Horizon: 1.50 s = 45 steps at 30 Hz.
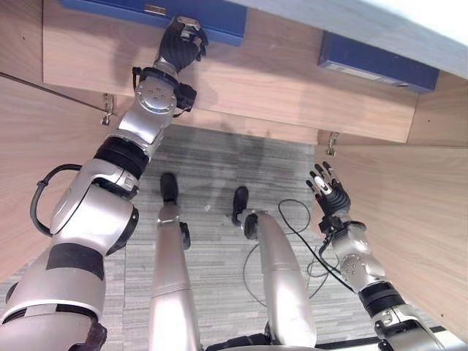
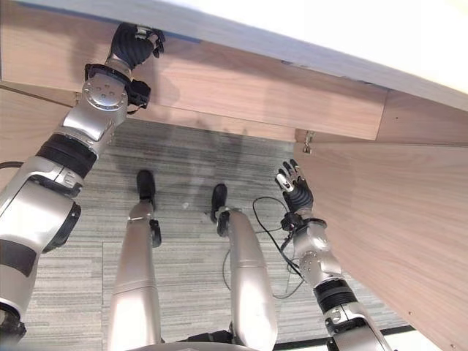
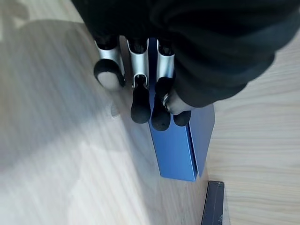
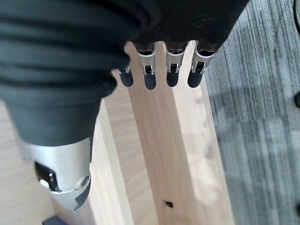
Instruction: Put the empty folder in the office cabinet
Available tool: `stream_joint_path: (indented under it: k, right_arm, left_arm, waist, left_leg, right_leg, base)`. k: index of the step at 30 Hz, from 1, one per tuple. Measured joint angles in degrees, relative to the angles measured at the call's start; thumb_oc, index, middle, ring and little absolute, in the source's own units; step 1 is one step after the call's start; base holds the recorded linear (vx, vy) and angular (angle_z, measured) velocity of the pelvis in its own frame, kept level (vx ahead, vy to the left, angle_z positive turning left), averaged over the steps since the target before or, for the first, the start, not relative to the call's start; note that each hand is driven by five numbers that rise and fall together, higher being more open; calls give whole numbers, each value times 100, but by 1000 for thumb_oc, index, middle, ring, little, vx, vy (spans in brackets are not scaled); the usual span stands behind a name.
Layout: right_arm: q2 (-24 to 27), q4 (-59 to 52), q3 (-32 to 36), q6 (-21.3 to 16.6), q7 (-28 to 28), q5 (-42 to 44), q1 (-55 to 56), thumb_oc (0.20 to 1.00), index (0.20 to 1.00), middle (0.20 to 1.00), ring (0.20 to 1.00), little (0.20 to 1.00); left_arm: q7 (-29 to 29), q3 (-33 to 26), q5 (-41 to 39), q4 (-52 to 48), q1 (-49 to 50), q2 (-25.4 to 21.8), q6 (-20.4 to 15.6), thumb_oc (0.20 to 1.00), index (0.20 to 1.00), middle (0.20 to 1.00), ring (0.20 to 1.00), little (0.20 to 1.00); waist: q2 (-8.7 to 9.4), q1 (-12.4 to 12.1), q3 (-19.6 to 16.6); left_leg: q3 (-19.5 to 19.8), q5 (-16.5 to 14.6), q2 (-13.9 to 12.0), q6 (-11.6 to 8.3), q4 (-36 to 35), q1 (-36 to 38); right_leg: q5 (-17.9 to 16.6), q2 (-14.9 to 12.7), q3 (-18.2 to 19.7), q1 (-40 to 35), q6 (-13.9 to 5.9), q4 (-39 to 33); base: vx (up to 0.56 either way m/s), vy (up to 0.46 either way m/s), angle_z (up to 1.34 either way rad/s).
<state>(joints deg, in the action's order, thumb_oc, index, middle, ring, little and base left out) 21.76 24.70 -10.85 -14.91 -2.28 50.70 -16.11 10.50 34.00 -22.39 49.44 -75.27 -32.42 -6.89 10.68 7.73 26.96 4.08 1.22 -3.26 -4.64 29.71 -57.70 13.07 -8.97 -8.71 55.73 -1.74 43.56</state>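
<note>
The left hand (image 1: 183, 40) reaches up onto the wooden cabinet shelf (image 1: 278, 80), where its fingers (image 3: 140, 101) are curled against the spine end of a blue folder (image 3: 180, 150). In the left wrist view the fingers and thumb are closed together against the same side of the folder, so the folder is not pinched between them, its lower edge on the shelf board. From the head, the same folder shows as a blue strip (image 1: 219, 18) along the top of the shelf, running to either side of the hand.

A second blue folder (image 1: 376, 62) lies further along the shelf toward the robot's right, well apart from the first one. In the left wrist view a dark flat object (image 3: 213, 204) sits on the shelf just past the near end of the first folder; what it is cannot be told.

The right hand (image 1: 329, 194) hangs low beside the open cabinet door (image 1: 409, 219) on the robot's right, its fingers (image 4: 172, 70) straight and slightly spread, holding nothing. In the right wrist view they point along the cabinet's wooden boards. Grey striped carpet (image 1: 219, 157) covers the floor below the cabinet.
</note>
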Motion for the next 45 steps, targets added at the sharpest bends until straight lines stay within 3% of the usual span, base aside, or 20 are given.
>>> stream_joint_path:
  k: [4,15,18,19,20,23,30,35,37,41,42,45]
  right_arm:
    - [75,11,-4,0,-19,1,-1,1000,1000,1000,1000,1000]
    - [76,50,-2,1,-26,10,-1,1000,1000,1000,1000,1000]
    - [4,190,-17,9,4,2,6,1000,1000,1000,1000,1000]
    - [-113,310,0,28,64,-1,59,1000,1000,1000,1000,1000]
    - [-128,315,-29,46,81,-13,156,1000,1000,1000,1000,1000]
    - [-208,317,-20,68,120,-79,379,1000,1000,1000,1000,1000]
    - [-327,528,110,419,212,-693,913,1000,1000,1000,1000,1000]
    - [-341,569,396,515,218,-753,1167,1000,1000,1000,1000,1000]
    - [-285,710,475,537,217,-794,1284,1000,1000,1000,1000,1000]
    - [-295,856,486,623,200,-922,1369,1000,1000,1000,1000,1000]
    - [-261,945,488,630,164,-927,1526,1000,1000,1000,1000,1000]
    - [-292,1155,526,685,91,-980,1615,1000,1000,1000,1000,1000]
  left_arm:
    - [-100,302,-37,1,-153,-186,-3,200,200,200,200,200]
    - [-107,315,-317,-27,-140,-426,9,200,200,200,200,200]
    - [-13,-316,-723,-478,340,-351,-9,200,200,200,200,200]
    - [29,-1017,-1068,-1322,1144,-319,-84,200,200,200,200,200]
    - [11,-1023,-1155,-1467,1432,-291,-156,200,200,200,200,200]
    - [-18,-1491,-1514,-2167,2564,3,-255,200,200,200,200,200]
    - [-528,-1934,-2027,-3456,5210,390,-221,200,200,200,200,200]
    - [-777,-2151,-2190,-3561,6068,646,-172,200,200,200,200,200]
    - [-839,-2084,-2228,-3571,6484,776,-148,200,200,200,200,200]
    - [-1000,-2092,-2232,-3578,7048,903,-8,200,200,200,200,200]
    - [-1088,-2037,-2226,-3549,7282,1012,20,200,200,200,200,200]
    - [-1173,-2087,-2087,-3075,7509,1015,50,200,200,200,200,200]
  waist:
    - [0,-60,0]
    - [-2,-109,-1]
    - [-6,-100,1]
    - [-25,-112,14]
    - [-50,-187,9]
    - [-210,-249,-68]
    - [-569,-470,-263]
    - [-837,-477,-434]
    - [-1002,-507,-697]
    - [-1103,-498,-814]
    - [-1172,-506,-1088]
    - [-1269,-500,-1216]
  left_leg:
    - [17,50,2,-19,-91,-1]
    - [71,83,4,-51,-94,2]
    - [75,127,8,-52,-201,156]
    - [47,214,26,-63,-454,508]
    - [33,239,28,-62,-594,723]
    - [21,309,31,-76,-973,1205]
    - [-68,643,-5,-82,-2069,2396]
    - [-120,672,-10,-59,-2407,3013]
    - [-109,689,-16,-46,-2486,3105]
    - [-153,703,-47,-45,-2725,3634]
    - [-145,697,-49,-40,-2790,3716]
    - [-169,735,-104,-38,-3029,4161]
  right_leg:
    - [1,0,-22,29,5,-16]
    - [3,-1,-77,0,11,-3]
    - [1,-4,-103,-153,14,-84]
    - [-5,-22,-102,-442,14,-234]
    - [-5,-26,-104,-622,13,-316]
    - [-7,-26,-134,-1038,9,-564]
    - [-76,16,-163,-1945,-16,-1128]
    - [-88,26,-160,-2502,-44,-1375]
    - [-94,36,-179,-2617,-54,-1477]
    - [-88,69,-180,-3099,-65,-1664]
    - [-79,72,-210,-3202,-79,-1750]
    - [-108,141,-243,-3650,-111,-1991]
  base:
    - [-8,-7,3]
    - [0,-11,1]
    - [-8,-18,4]
    - [-15,-18,4]
    - [-15,-16,4]
    - [-30,2,2]
    - [7,3,-1]
    - [66,1,-2]
    - [93,16,-1]
    - [77,0,-3]
    - [147,-5,4]
    - [99,-21,-1]
